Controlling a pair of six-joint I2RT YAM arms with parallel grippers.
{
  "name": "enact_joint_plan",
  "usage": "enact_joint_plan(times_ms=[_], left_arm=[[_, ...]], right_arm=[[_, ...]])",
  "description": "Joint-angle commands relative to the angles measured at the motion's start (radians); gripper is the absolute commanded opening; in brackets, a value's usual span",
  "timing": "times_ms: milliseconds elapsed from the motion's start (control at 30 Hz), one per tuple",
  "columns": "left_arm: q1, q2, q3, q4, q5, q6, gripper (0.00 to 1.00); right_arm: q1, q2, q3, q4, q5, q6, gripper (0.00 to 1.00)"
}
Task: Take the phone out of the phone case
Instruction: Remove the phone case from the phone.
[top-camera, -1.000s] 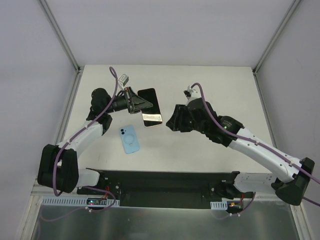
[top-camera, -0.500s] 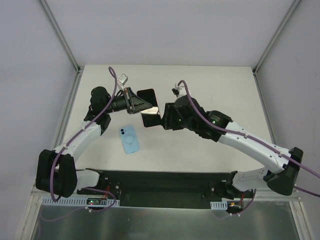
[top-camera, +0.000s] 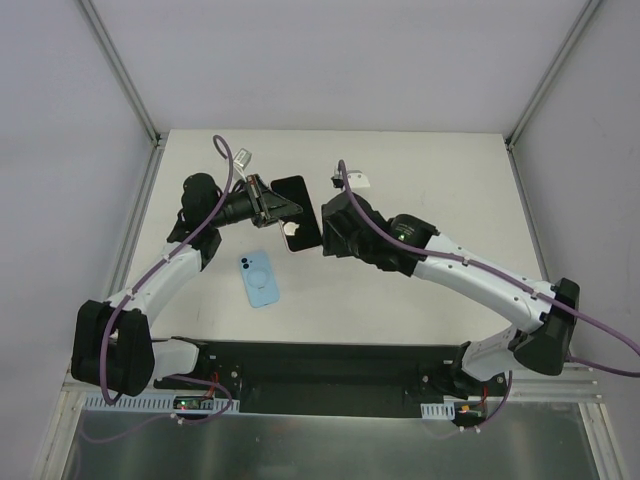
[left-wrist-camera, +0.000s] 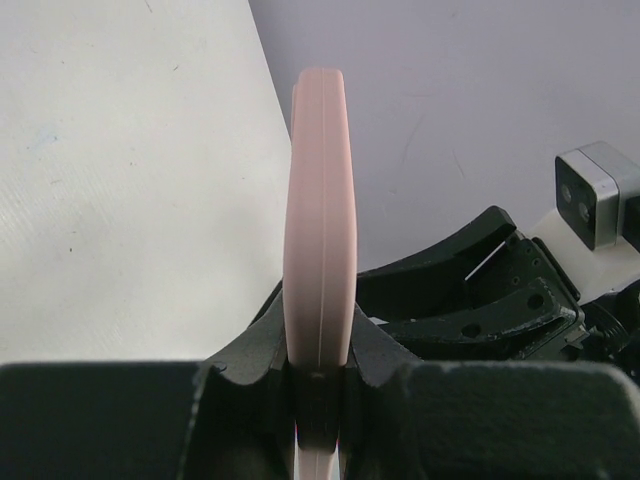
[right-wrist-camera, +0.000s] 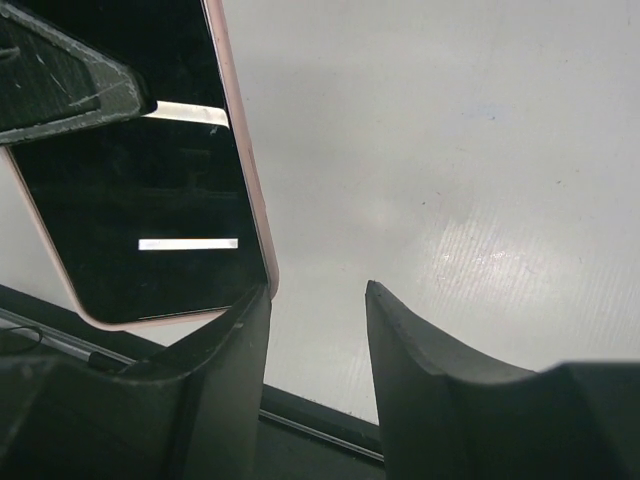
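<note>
The pink phone (top-camera: 299, 212) with a black screen is still in its case and held above the table. My left gripper (top-camera: 277, 205) is shut on its long left side. In the left wrist view the phone (left-wrist-camera: 318, 200) stands edge-on between my fingers (left-wrist-camera: 318, 345). Another phone, light blue, lies flat on the table below, near the left arm. My right gripper (top-camera: 322, 226) is open right beside the phone's near end. In the right wrist view the phone's corner (right-wrist-camera: 140, 200) sits just outside the left finger, and nothing lies between the jaws (right-wrist-camera: 318, 300).
The white table (top-camera: 450, 190) is walled by grey panels on the left, back and right. A black base plate (top-camera: 330, 365) runs along the near edge. The left arm's cable (top-camera: 228, 160) loops above its wrist.
My right arm has swung left and closed in on the phone's near end. The left gripper has tilted the phone slightly. The light-blue phone has not moved.
</note>
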Motion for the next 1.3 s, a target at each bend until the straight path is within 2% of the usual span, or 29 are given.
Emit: enact_joint_plan(times_ms=[0,67,200,467,733,900,1267], left_arm=[[0.001,-0.096,0.057,0.141,0.054,-0.117,0.0],[0.001,-0.101,0.05,0.171,0.054,-0.161,0.0],[0.001,-0.098,0.019,0.335,0.053,-0.278,0.0],[0.001,-0.118,0.034,0.35,0.045,-0.309,0.0],[0.003,-0.116,0.031,0.339,0.063,-0.304,0.0],[0.003,-0.083,0.045,0.353,0.082,-0.332,0.0],[0.003,-0.027,0.059,0.429,0.089,-0.396,0.0]], right_arm=[[-0.005,0.057,-0.003,-0.118,0.093,-0.012,0.45],[-0.008,0.066,-0.003,-0.117,0.092,-0.007,0.45],[-0.04,0.057,-0.068,-0.059,0.043,0.007,0.44],[-0.086,-0.027,-0.208,0.133,-0.117,0.019,0.43],[-0.149,-0.248,-0.297,0.256,-0.236,0.057,0.46],[-0.227,-0.4,-0.351,0.365,-0.377,0.123,0.51],[-0.246,-0.369,-0.338,0.471,-0.575,0.197,0.54]])
